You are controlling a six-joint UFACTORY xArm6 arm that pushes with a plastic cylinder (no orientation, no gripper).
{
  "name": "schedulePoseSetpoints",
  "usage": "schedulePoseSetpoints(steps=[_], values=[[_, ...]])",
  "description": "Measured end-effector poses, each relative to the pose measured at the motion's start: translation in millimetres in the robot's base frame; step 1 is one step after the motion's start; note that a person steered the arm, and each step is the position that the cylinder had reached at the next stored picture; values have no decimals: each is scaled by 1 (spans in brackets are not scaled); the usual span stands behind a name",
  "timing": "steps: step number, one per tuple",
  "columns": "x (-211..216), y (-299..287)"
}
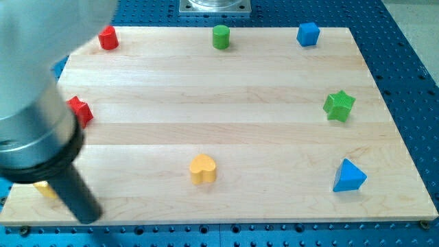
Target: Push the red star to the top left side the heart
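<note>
Near the view's left edge, about halfway up the worktop [226,137], sits the red star [80,110], lying flat with one arm pointing toward the view's right; its left part is hidden behind the arm's housing, and its shape has no clear long axis. The yellow heart [203,169] lies well apart from it, lower and toward the view's right, close to the middle of the bottom edge, with its lobes toward the view's bottom and its point toward the top.

The arm [31,103] fills the view's left side as a large blurred grey body, narrowing to a dark rod that slants down toward the view's right. My tip [86,216] rests near the bottom left corner, below the red star and well to the left of the heart, touching neither. The rig has no gripper, so nothing is held. A yellow block [45,189] peeks out just left of the rod, its shape unclear.

Along the top edge stand a red block [108,38], a green cylinder [220,36] and a blue block [308,33]. A green star [339,106] sits by the right edge, with a blue triangle [349,176] below it. No writing can be read.
</note>
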State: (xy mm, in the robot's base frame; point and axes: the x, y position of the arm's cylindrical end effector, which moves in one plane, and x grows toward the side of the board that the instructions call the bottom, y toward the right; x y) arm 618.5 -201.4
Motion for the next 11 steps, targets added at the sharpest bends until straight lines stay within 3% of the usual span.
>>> schedulePoseSetpoints(steps=[2,3,4,5,6,7,8,9,11], values=[[-16,-27],[-10,-73],[-37,-102],[-101,-92],[-172,-72],[-188,-18],[-143,52],[-133,75],[-163,140]])
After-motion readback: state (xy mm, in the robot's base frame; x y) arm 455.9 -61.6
